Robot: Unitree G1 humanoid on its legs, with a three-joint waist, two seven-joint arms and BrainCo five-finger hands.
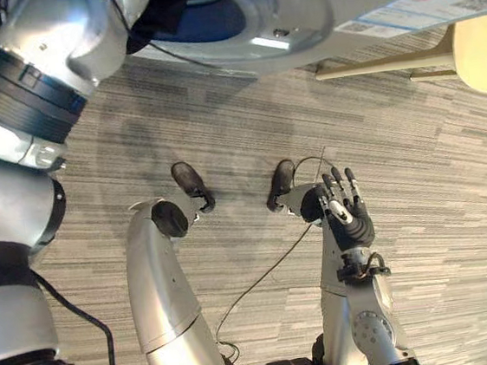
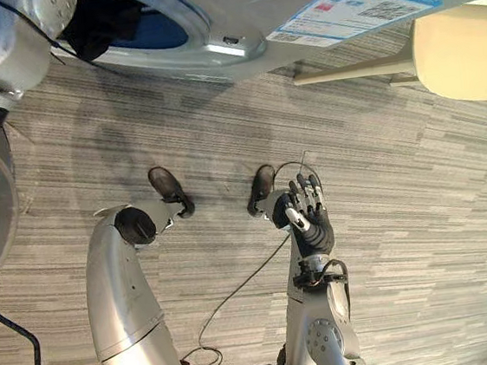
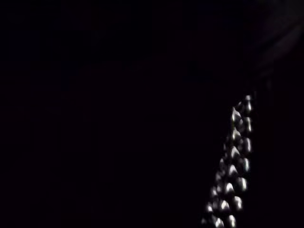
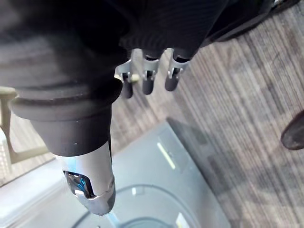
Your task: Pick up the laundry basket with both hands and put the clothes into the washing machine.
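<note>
Right hand (image 1: 349,213) hangs low at the robot's side, fingers (image 4: 148,81) straight and spread, nothing in it (idle for now).

Left arm (image 1: 9,92) goes up and into the washer (image 1: 295,13). The left hand is somewhere inside the mouth. Its wrist view looks into the dark drum, with just a row of glinting studs, so I can't tell whether it's holding anything.

Clothes (image 1: 207,18): there's a dark and blue mass inside the mouth. It's probably the load, though some of the dark part may be the hand's own cover.

Basket (image 1: 484,52): I take the clear round tub on the floor (image 1: 220,124) to the robot's left to be it. It's well apart from both hands, and its inside is out of sight.

Step, as I judge it: the carry is done and the basket is set down. This is the loading step, done with the left hand alone, at the deep end of a reach into the drum.

Next move calls for:
- releasing whatever the left hand has, deep enough that nothing drapes over the door ring
- drawing the arm straight back out, clear of the rim
- turning to the basket to check for leftovers, since the count can't be read from here
- if it's empty, only the door is left to deal with
</note>
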